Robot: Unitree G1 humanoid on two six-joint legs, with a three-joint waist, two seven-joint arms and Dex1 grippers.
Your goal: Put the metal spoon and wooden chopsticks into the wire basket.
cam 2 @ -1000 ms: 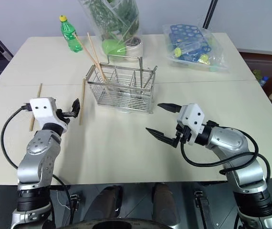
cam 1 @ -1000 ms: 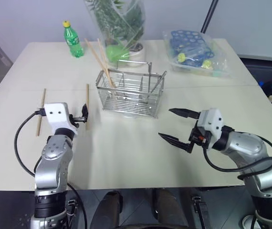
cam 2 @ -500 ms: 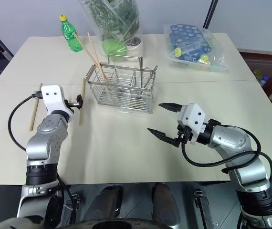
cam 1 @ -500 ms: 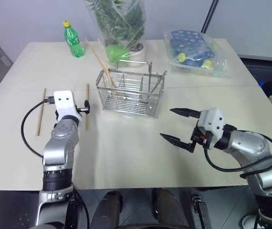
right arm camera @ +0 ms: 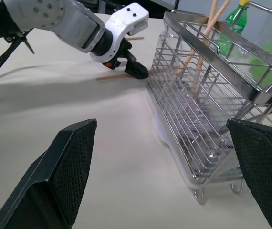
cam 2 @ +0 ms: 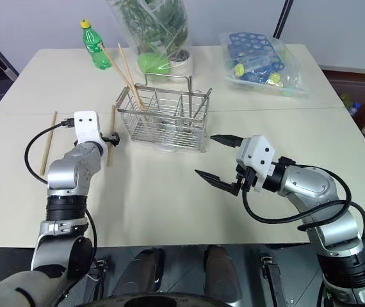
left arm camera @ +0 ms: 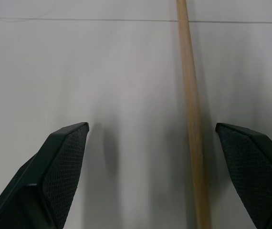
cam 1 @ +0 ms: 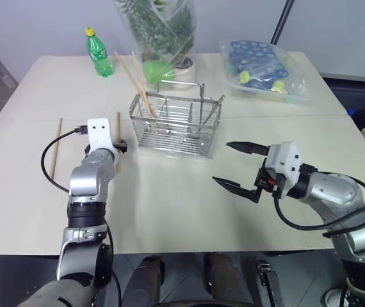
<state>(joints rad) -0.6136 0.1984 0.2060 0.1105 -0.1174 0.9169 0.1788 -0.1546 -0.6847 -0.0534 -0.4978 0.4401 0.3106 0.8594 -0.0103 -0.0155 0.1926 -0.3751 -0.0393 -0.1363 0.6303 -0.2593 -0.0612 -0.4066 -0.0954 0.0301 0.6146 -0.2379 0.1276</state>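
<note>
While two chopsticks [cam 1: 136,82] stand in the basket [cam 1: 176,125], two lie on the table [cam 1: 170,198]; both grippers gape empty.

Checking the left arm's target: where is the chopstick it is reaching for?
That chopstick lies flat on the table between the left hand's open fingers, just left of the wire basket.

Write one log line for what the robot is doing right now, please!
left gripper: open over table chopstick | right gripper: open, empty | wire basket: two chopsticks inside
</note>
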